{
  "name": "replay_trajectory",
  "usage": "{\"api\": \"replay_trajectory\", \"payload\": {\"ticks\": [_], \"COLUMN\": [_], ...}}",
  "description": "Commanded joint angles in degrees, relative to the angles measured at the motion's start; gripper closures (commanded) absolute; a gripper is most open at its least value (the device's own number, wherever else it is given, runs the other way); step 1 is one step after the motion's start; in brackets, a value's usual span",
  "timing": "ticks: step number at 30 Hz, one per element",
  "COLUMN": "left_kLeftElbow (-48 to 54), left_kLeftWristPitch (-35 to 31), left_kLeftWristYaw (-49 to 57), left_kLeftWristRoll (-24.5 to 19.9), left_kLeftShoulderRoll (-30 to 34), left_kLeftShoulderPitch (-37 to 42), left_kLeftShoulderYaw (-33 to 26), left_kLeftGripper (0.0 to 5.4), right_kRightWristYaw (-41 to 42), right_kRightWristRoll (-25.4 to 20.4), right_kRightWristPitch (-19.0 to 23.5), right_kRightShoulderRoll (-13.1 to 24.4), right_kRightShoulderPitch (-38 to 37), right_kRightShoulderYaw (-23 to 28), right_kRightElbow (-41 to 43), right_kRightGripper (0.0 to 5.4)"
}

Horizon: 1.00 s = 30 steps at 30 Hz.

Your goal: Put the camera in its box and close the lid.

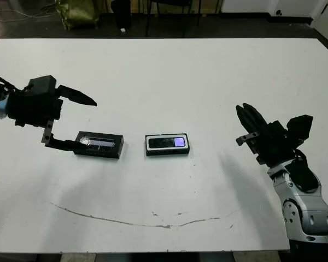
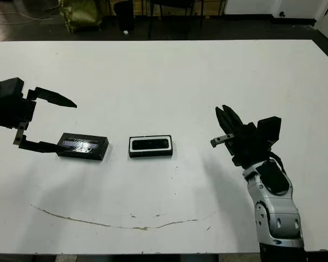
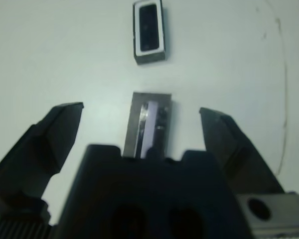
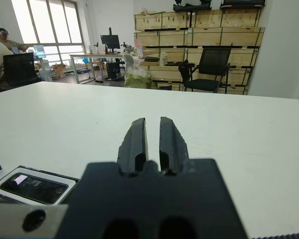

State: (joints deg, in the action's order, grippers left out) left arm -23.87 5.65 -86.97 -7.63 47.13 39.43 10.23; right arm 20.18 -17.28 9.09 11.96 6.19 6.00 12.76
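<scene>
The camera [image 1: 168, 143] already lay inside the box [image 1: 167, 152], near the middle of the white table [image 1: 180, 71], with a little purple reflection on its black face. The lid [image 1: 99, 144] lay flat just left of the box — apart from it, not touching. The left gripper [image 1: 71, 121] was at the lid's far end from the box, its two black fingers spread wide, one toward the front and one toward the back, both well above the table. The right gripper [image 2: 225, 126] waited well to the right of the box, fingers pressed nearly together and holding nothing. The lid looked thick, stiff and light, and its shiny strip may be slippery — so pinching it by its two long edges seemed the safest hold.
</scene>
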Motion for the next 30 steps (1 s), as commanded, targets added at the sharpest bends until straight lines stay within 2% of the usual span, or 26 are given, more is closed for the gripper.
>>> {"api": "replay_trajectory", "payload": {"ticks": [1, 7, 10, 13, 16, 23, 30], "left_kLeftElbow": [0.9, 0.9, 1.9, 1.8, 0.0, -2.8, -5.1], "left_kLeftWristPitch": [0.3, -2.3, -10.0, -16.7, -17.9, -20.4, -15.3], "left_kLeftWristYaw": [1.4, 2.8, 6.3, 8.3, 9.3, 13.9, 22.5], "left_kLeftWristRoll": [3.9, 7.5, 7.5, 5.9, 6.3, 8.2, 14.5], "left_kLeftShoulderRoll": [-0.3, -1.4, -1.9, -2.2, -1.9, -1.4, -2.4], "left_kLeftShoulderPitch": [0.3, 1.6, 0.7, 0.3, 1.2, 4.2, 5.4], "left_kLeftShoulderYaw": [2.4, 5.1, 4.0, 2.4, 2.0, 1.2, 2.8], "left_kLeftGripper": [0.01, 0.01, 0.01, 0.4, 1.15, 2.87, 4.65], "right_kRightWristYaw": [0.0, 0.7, 0.6, 0.5, 0.3, 0.8, 0.4], "right_kRightWristRoll": [0.4, 0.0, 0.3, 0.2, 0.0, -0.2, 0.3], "right_kRightWristPitch": [0.4, -0.2, -0.2, 0.0, 1.0, 0.1, -0.1], "right_kRightShoulderRoll": [0.6, 0.7, 0.6, 0.6, 0.7, 0.6, 0.8], "right_kRightShoulderPitch": [-1.2, -1.1, -1.3, -1.4, -1.4, -1.3, -1.8], "right_kRightShoulderYaw": [-0.1, 0.0, 0.0, 0.1, 0.1, 0.2, 0.2], "right_kRightElbow": [-0.3, -0.8, -0.6, -0.7, -0.1, -0.9, -0.2], "right_kRightGripper": [5.4, 5.4, 5.4, 5.4, 5.4, 5.4, 5.4]}}
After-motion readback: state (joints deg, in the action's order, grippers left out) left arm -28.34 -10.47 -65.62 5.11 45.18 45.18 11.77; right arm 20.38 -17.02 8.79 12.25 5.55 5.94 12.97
